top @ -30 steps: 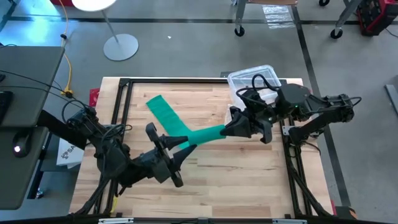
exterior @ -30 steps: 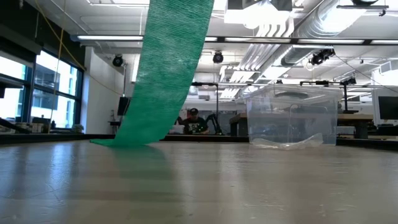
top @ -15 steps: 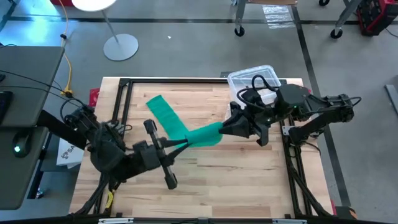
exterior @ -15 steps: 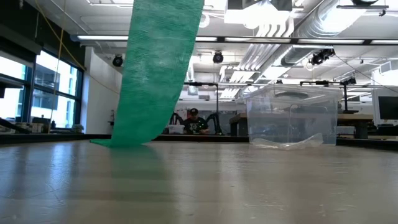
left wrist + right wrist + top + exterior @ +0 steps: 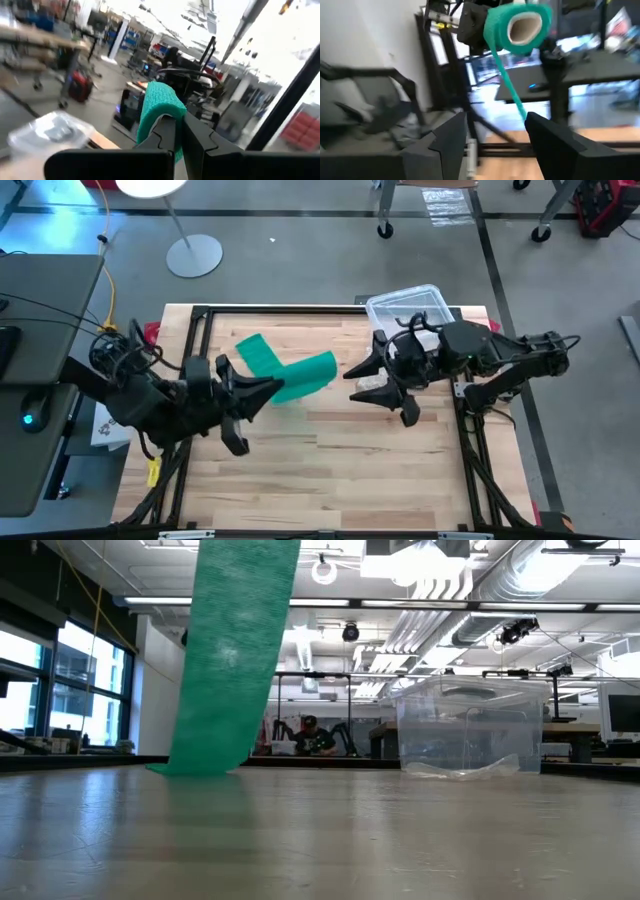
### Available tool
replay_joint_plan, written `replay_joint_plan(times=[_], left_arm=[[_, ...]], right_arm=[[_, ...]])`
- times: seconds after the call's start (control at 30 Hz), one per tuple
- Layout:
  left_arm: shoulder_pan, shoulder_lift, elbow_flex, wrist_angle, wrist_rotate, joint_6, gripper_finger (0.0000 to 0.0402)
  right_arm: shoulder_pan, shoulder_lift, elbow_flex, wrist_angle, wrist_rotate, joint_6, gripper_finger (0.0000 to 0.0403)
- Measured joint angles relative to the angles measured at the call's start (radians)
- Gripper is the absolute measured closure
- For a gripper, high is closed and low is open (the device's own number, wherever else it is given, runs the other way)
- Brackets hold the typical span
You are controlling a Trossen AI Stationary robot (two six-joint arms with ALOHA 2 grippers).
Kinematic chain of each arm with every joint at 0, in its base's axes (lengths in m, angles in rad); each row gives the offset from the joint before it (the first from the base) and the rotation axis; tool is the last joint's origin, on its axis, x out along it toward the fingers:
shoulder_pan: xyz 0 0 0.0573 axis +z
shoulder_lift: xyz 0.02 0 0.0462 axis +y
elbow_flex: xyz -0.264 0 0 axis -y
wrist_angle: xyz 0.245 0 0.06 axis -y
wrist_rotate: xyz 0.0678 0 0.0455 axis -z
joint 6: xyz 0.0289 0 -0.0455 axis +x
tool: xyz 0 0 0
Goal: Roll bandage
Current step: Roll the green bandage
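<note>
Left pincer point(image 5: 268, 387): clamped on the rolled end of the bandage point(image 5: 300, 376), held up off the surface point(image 5: 330, 460), left of centre.
Right pincer point(image 5: 362, 383): fingers spread, holding nothing, just right of the roll, apart from it.
Bandage: green; roll in left pincer, tail slopes down to the surface at back-left.
Box point(image 5: 405, 310): clear plastic, back right, behind right pincer.

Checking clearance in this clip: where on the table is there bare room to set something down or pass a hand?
The bare wood of the table runs along the near edge, below both arms. The far half is crowded: the left pincer holding the bandage, the open right pincer, and the clear box at the far right corner.
</note>
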Motion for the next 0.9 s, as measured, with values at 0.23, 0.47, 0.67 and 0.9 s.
replay_joint_plan(times=[0.23,0.47,0.67,0.9], left_arm=[[0.023,-0.017,-0.028,-0.181,0.058,-0.445,0.0396],[0.032,-0.016,-0.043,-0.183,0.084,-0.565,0.0396],[0.065,-0.014,-0.043,-0.133,0.173,-0.554,0.0396],[0.093,-0.013,-0.043,-0.109,0.227,-0.533,0.0396]], right_arm=[[0.068,0.001,0.06,-0.069,0.195,-0.177,0.0202],[0.133,-0.001,0.14,-0.172,0.264,-0.251,0.0202],[0.166,0.025,0.131,-0.168,0.326,-0.254,0.0202],[0.165,0.076,0.131,-0.113,0.349,-0.292,0.0202]])
